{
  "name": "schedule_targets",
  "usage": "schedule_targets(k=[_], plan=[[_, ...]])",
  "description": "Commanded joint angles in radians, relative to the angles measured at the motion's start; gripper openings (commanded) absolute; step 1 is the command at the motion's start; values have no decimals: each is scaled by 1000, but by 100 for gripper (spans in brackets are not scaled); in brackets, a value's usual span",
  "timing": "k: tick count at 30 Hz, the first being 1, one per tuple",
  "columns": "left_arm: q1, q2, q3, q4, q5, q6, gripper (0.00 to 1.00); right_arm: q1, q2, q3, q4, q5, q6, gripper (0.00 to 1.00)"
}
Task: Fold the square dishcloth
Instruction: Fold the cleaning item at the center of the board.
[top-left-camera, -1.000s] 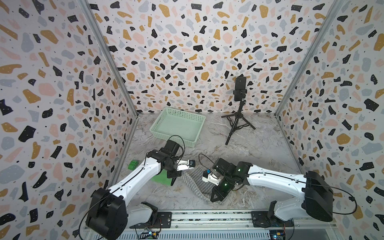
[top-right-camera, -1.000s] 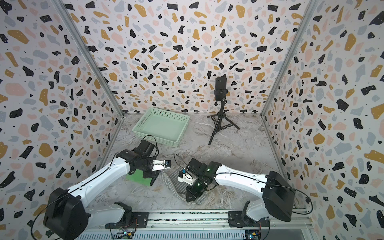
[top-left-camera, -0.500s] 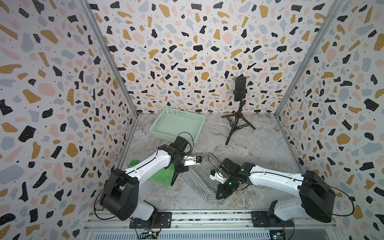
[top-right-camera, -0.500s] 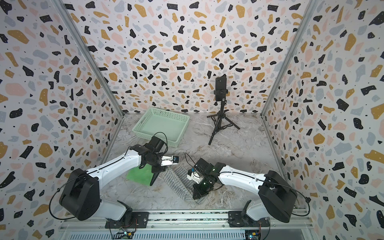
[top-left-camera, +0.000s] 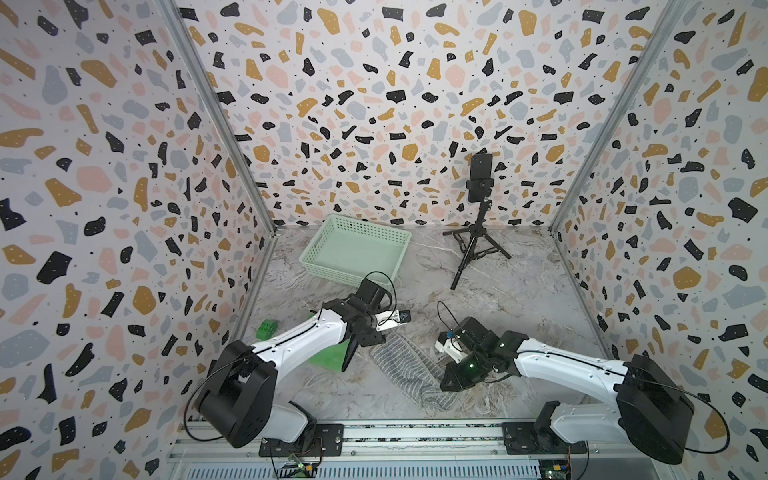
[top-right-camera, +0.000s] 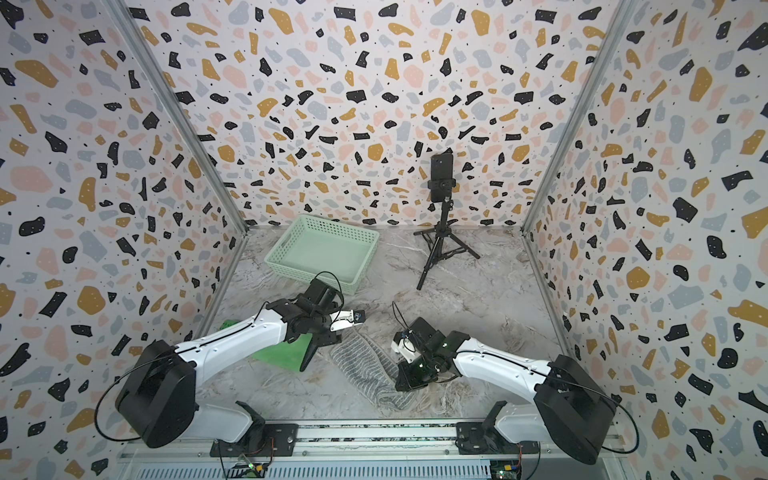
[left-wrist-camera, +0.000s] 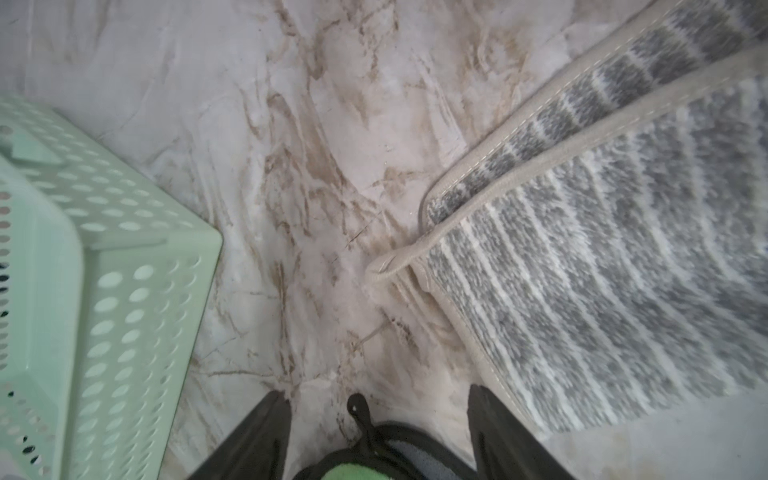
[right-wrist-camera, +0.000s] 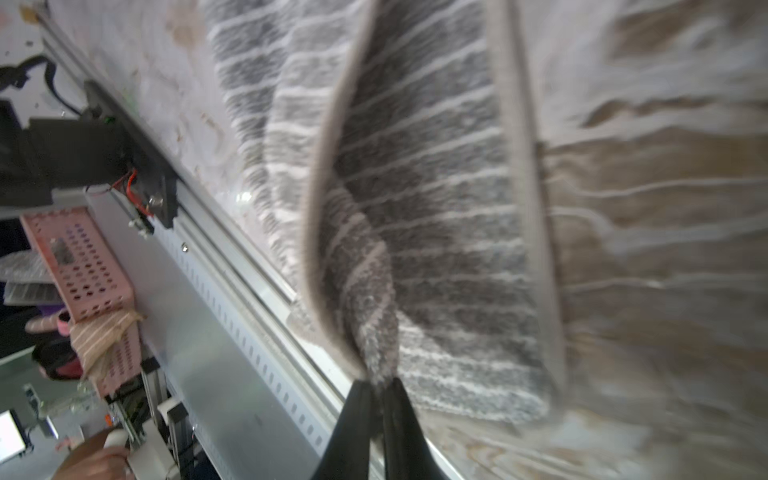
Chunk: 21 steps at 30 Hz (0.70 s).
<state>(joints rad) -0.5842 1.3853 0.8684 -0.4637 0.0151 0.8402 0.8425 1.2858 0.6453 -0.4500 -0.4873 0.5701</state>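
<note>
The grey striped dishcloth (top-left-camera: 409, 370) lies doubled over as a long strip on the marble table, seen in both top views (top-right-camera: 365, 365). My left gripper (top-left-camera: 349, 353) hovers at the strip's far left end, open and empty. In the left wrist view its fingers (left-wrist-camera: 378, 399) stand wide apart, with the cloth's layered corner (left-wrist-camera: 602, 270) just ahead of them. At the strip's near right end, my right gripper (top-left-camera: 446, 384) is low on the table. The right wrist view shows its jaws (right-wrist-camera: 376, 384) pinched on a raised fold of the cloth (right-wrist-camera: 436, 187).
A mint green basket (top-left-camera: 357, 249) stands behind the left arm and close to the left gripper (left-wrist-camera: 104, 291). A green cloth (top-left-camera: 330, 353) and a green block (top-left-camera: 266, 328) lie at the left wall. A phone on a tripod (top-left-camera: 478, 232) stands at the back. The table's front rail (right-wrist-camera: 232, 332) is next to the right gripper.
Both arms carried the cloth's edge over to the right, doubling it. The left gripper has opened and let go of its corner. The right gripper still pinches its fold.
</note>
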Motion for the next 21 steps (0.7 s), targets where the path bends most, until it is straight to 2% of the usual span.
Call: schedule_targets(k=[1,3,5,6,8,10,11,14,16,20,21], plan=[[-2,-94,-30,-30,-5,4,74,-16,-23,25,-110,223,-5,27],[-9,-117,-49,-79,40,16,72,-16,-20,24,-112,220,-10,37],[-30,-116,-92,-68,61,22,68,-16,-20,16,-95,181,-3,58],[-46,-108,-113,-46,53,20,66,-16,-24,14,-100,188,-3,62],[-81,-69,-135,-10,27,4,61,-16,-46,20,-143,252,-7,60],[-102,-22,-138,24,4,-23,54,-7,-119,26,-178,304,8,48],[-106,-7,-137,36,2,-31,51,12,-168,24,-183,320,26,46],[-108,17,-137,63,-3,-34,44,87,-302,-8,-132,327,119,55],[-108,22,-139,67,-6,-29,40,161,-353,-64,-31,308,204,59],[-108,17,-160,58,-1,-2,36,364,-312,-126,122,451,323,59],[-107,16,-167,59,-2,1,35,384,-290,-129,140,472,330,59]])
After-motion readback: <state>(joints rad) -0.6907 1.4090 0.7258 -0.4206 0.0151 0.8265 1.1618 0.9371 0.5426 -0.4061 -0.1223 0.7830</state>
